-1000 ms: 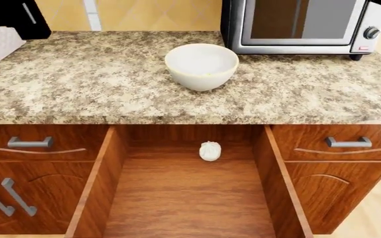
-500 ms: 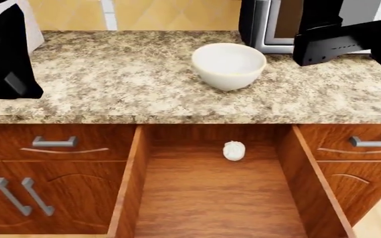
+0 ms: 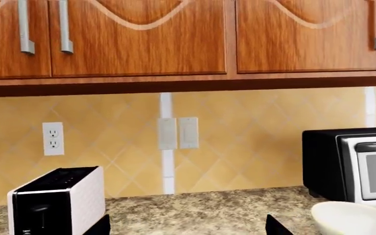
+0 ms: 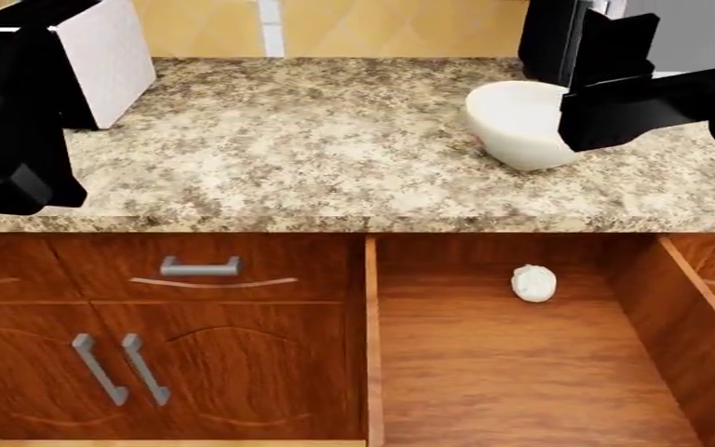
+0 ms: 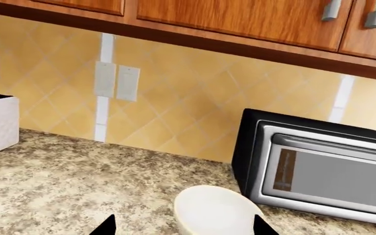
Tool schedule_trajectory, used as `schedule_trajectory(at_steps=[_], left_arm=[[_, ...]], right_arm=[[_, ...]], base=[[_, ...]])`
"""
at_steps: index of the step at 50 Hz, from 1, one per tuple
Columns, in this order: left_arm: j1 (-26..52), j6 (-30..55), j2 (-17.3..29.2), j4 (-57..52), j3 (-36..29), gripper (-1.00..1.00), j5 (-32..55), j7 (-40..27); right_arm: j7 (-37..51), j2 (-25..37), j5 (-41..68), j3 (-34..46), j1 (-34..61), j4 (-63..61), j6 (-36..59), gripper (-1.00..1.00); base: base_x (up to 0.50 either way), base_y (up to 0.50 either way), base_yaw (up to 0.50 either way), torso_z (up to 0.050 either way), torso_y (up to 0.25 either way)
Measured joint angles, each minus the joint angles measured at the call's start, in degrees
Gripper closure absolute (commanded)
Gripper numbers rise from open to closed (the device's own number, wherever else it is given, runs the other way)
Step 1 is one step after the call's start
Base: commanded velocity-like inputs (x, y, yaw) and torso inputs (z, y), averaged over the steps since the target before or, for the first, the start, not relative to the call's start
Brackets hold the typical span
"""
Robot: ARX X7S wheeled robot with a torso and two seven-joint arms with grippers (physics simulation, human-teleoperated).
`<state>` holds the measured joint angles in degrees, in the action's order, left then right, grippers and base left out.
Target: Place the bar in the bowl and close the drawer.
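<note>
**Bar in open drawer, bowl on counter**

Shifted rightward in the head view since half a second ago: bar, bowl, drawer. Bar (image 4: 534, 283) lies on the floor of the open drawer (image 4: 506, 372), near its back wall. Bowl (image 4: 519, 123) stands on the granite counter (image 4: 308, 149) at 12 o'clock from the bar. Right gripper (image 4: 618, 102) partly covers the bowl; left gripper (image 4: 10, 140) hangs at 9 o'clock. Both show fingertips spread, holding nothing. Toaster (image 4: 90, 56) at 10 o'clock.

A home kitchen: granite countertop (image 4: 332, 140), wooden cabinets (image 3: 135, 36), tiled backsplash (image 5: 175, 112), toaster oven (image 5: 318, 166), toaster (image 3: 57, 200).
</note>
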<state>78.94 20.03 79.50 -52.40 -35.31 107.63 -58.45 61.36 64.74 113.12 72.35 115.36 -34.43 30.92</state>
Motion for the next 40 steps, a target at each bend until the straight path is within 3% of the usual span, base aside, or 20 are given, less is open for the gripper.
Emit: schedule_trajectory(at_steps=[23,40], left_arm=[[-2.1,-1.2,0.7,-1.3,0.1,-1.00,-0.7,0.9],[-8.8,-9.9,6.9,-5.9,-1.5,-1.00,-5.3,4.0]], right_arm=[[1.9,0.7,0.2,-0.4,-0.8,-2.3,0.2,-1.00],[4.7,4.1,1.1,-1.1,-1.8,-7.1,-0.6,-1.00]], base=[[0.00,0.50,0.00,0.000,0.000],[0.00,0.50,0.00,0.000,0.000]])
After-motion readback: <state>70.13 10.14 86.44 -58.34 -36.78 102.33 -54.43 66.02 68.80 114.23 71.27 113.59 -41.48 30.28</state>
